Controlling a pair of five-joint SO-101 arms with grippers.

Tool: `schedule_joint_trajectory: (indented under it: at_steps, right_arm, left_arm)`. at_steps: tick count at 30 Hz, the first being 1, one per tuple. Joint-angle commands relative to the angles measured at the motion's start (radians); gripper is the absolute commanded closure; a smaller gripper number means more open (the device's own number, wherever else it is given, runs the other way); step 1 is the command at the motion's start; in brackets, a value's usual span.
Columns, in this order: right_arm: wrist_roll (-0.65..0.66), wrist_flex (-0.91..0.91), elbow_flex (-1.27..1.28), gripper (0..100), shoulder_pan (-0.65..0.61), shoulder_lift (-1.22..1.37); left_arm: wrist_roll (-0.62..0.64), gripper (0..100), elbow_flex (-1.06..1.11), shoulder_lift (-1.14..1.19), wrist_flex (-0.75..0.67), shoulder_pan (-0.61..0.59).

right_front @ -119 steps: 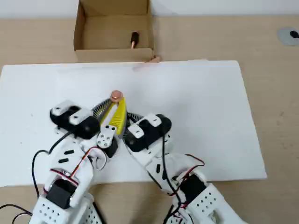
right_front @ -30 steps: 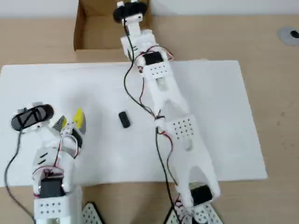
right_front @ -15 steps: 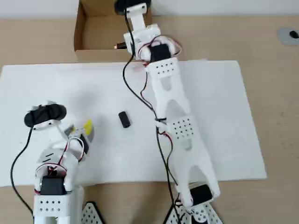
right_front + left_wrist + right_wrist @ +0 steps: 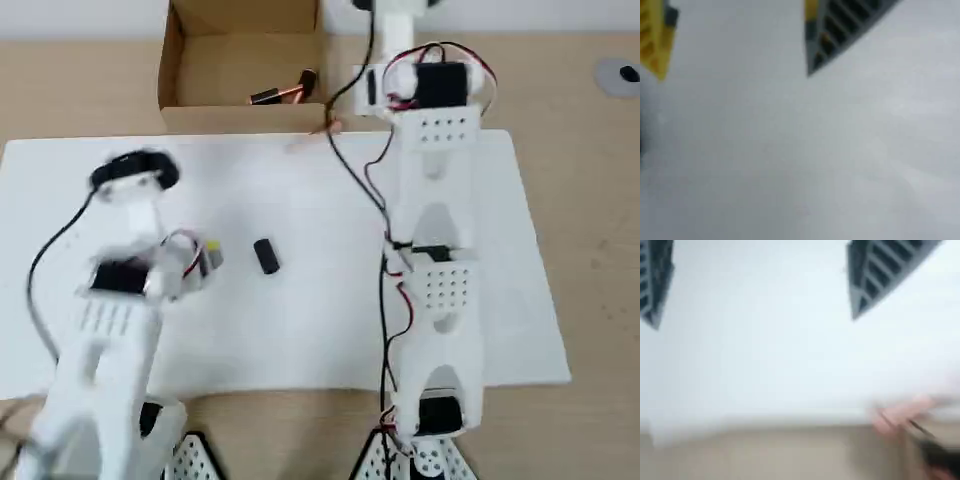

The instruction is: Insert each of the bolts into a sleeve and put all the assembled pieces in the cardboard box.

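Right gripper [image 4: 754, 320], jaws flung wide and nothing between them, and that's the news. A second ago that arm was stretched over the cardboard box [image 4: 240, 118]; now it has swung off to the side of it. Down in the box lie the assembled pieces [image 4: 283, 92], copper and black side by side, two of them as far as I can make out. So I'd call that drop made.

Left gripper [image 4: 735, 75] is wide open too, one yellow jaw, one dark ribbed one, hanging over the white sheet [image 4: 500, 250]. That arm has come forward from its pulled-back spot and is now just beside the loose sleeve [image 4: 265, 255], which lies well out on the sheet, not touched. Next pick, I'd guess.

One more bolt [image 4: 328, 127] sits at the far edge of the sheet, close to the box's front corner; the right wrist camera catches it as a pinkish-copper blur.

Textures, quickly: the box is plain brown cardboard, matte, with its flaps up. The bolts are shiny copper-coloured metal. The sleeve is a stubby black cylinder, dull, likely to roll if nudged. The sheet is smooth and white, on a pale wood-grain table [image 4: 580, 150].
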Motion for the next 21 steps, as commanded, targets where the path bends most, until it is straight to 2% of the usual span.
schedule_joint_trajectory:
  at_steps: [1, 6, 14, 21]
  right_arm:
    - [-0.037, 0.014, 0.107, 71.3, 0.051, -0.064]
    - [-0.037, 0.014, 0.145, 71.3, 0.081, -0.064]
    - [-0.035, 0.014, 0.165, 71.3, 0.099, -0.061]
    - [-0.034, 0.014, 0.269, 71.3, 0.101, -0.064]
  left_arm:
    - [-0.003, 80, -0.176, 0.312, 0.006, 0.029]
    - [0.015, 80, -0.305, 0.476, 0.057, 0.092]
    - [0.167, 82, -0.454, 0.418, 0.068, 0.11]
    - [0.249, 85, -0.439, 0.404, 0.061, 0.149]
